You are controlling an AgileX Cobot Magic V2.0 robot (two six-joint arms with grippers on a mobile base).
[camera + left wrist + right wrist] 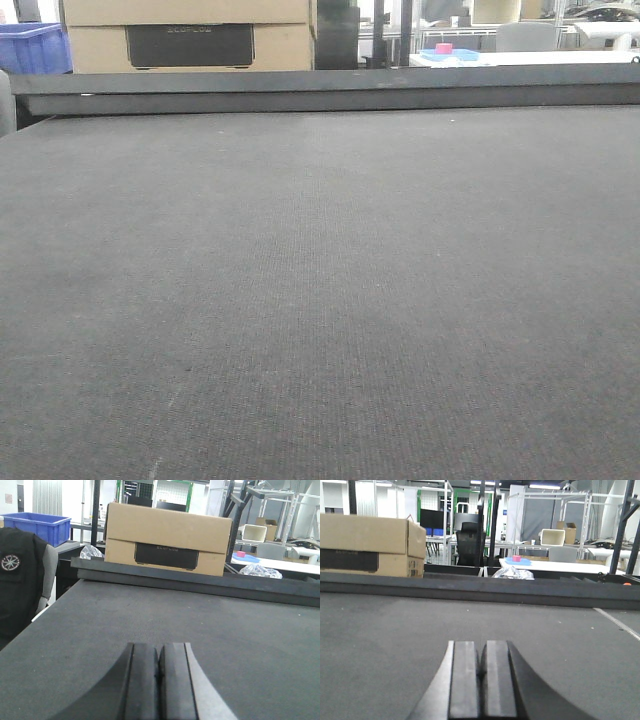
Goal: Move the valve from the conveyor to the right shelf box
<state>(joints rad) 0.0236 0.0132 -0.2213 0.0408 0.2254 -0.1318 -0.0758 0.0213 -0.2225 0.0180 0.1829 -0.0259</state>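
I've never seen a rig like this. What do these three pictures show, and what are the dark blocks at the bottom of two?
A two-armed robot faces a conveyor, a wide dark grey belt with a black rail along its far edge. One picture comes from a camera looking forward over the belt. The other two come from cameras on the wrists, so the dark blocks are the grasping parts: the left end effector and the right end effector. Both are shut and hold nothing. Nothing lies on the belt in any view. Behind the rail stands a cardboard box.

cardboard box [167, 530], dark panel [166, 557], faint "ECOFLOW"
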